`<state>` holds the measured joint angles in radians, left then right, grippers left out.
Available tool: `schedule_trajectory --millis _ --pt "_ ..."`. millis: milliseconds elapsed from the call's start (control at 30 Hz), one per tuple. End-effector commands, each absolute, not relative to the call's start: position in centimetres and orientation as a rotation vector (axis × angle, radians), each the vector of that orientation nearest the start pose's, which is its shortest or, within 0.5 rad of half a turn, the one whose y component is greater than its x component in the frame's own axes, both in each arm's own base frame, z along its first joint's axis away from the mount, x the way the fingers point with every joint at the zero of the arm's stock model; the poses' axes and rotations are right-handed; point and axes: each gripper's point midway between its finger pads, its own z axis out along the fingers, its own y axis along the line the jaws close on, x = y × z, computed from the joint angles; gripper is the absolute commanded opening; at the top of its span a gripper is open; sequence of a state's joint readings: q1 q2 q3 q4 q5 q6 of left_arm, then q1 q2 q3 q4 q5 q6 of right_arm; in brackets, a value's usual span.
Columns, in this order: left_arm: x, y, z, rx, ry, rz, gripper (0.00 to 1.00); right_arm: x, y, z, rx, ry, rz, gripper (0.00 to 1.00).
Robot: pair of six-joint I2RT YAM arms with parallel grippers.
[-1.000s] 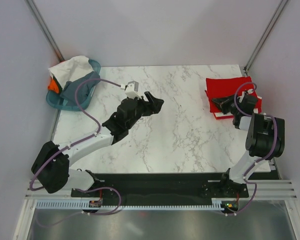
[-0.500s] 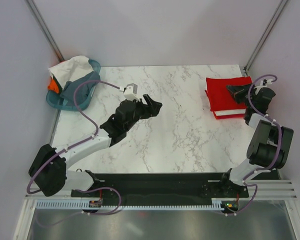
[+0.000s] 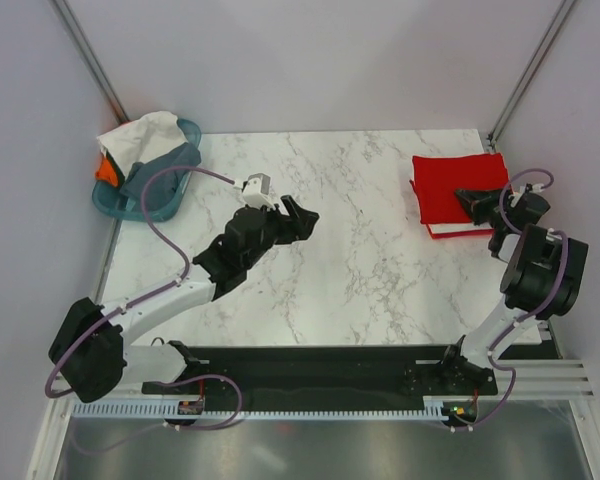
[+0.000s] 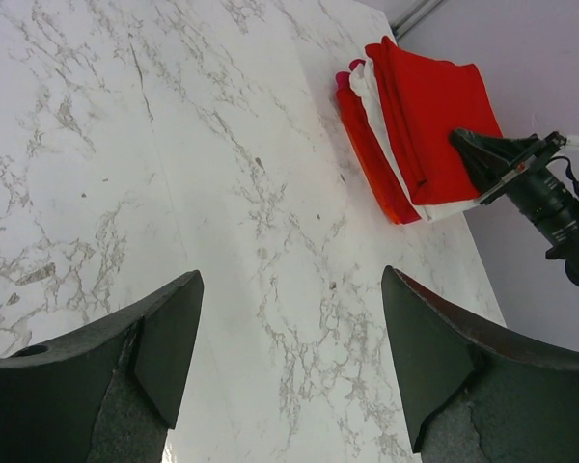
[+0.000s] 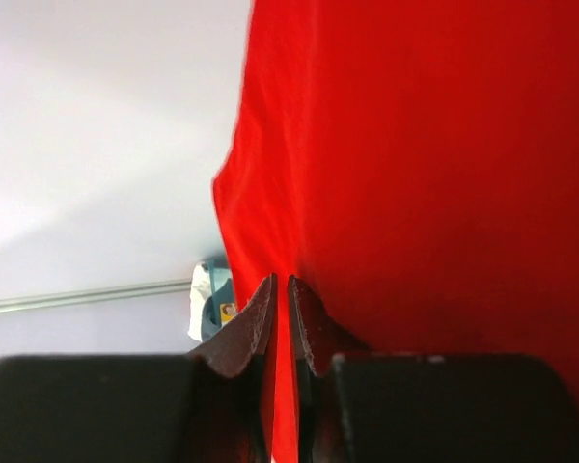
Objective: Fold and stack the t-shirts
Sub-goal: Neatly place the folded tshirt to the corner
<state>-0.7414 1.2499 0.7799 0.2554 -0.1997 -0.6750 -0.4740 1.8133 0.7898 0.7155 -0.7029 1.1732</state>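
Stretching between the two arms, the marble worktop (image 3: 360,260) carries the work at its two far corners. A teal basket (image 3: 113,205) sits well behind the left hand (image 3: 300,215) and off to its left side. It holds the loose t-shirts: a white one (image 3: 140,135) heaped on top, a grey one (image 3: 162,165) and a scrap of orange (image 3: 104,172). The folded stack (image 3: 432,228) lies ahead of that hand and to its right, well apart. It has a red t-shirt (image 3: 450,180) on top and white and red layers showing at its edge.

The left hand hangs over bare marble with its fingers spread wide and nothing between them. It faces the stack and points away from the basket. It is much the nearer hand to the loose shirts, so fetching one would likely mean swinging it back round to its rear left.

The right hand (image 3: 472,203) sits at the stack's edge on its own side, low against the red cloth, which fills its view. Its fingers are pressed almost together, with only a thin slit between the tips. Red shows through that slit, but I cannot tell whether any cloth is pinched. The stack's longer side seems to run along that hand's line of reach.
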Motion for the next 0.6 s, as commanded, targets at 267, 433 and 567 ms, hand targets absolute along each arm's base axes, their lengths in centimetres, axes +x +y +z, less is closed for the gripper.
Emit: schedule_trajectory --millis 267,433,567 --pt "30.6 -25.7 22.1 -0.053 1.852 -0.758 0.83 46.9 -12.2 17.0 0.999 1.469 1.102 0.15" --pt "30.4 -24.7 21.5 -0.064 1.869 -0.71 0.83 48.1 -13.1 13.1 1.079 1.421 1.157 0.15" --pt "30.1 -23.3 20.8 -0.086 1.876 -0.668 0.83 48.4 -13.6 12.4 1.099 1.44 1.122 0.15"
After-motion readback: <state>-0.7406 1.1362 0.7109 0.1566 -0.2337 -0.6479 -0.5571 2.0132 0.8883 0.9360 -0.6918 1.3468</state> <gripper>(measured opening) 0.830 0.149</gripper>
